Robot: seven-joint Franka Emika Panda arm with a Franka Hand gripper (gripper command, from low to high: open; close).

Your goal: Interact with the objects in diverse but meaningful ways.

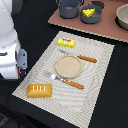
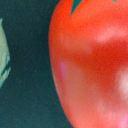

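Filling the wrist view, the tomato [image 2: 92,60] sits right under the camera, green stalk showing; the claw's fingers are out of sight, but they are wide apart. The arm [image 1: 9,47] stands white at the placemat's [image 1: 100,55] edge on the exterior view's left. On the mat lie the loaf [image 1: 39,90] near a corner, the plate [image 1: 68,66] at centre and the packet [image 1: 66,43], its red marks unreadable. The cheese [image 1: 89,12] sits in a bowl [image 1: 91,17] beside the pot [image 1: 69,7] on the board [image 1: 100,29].
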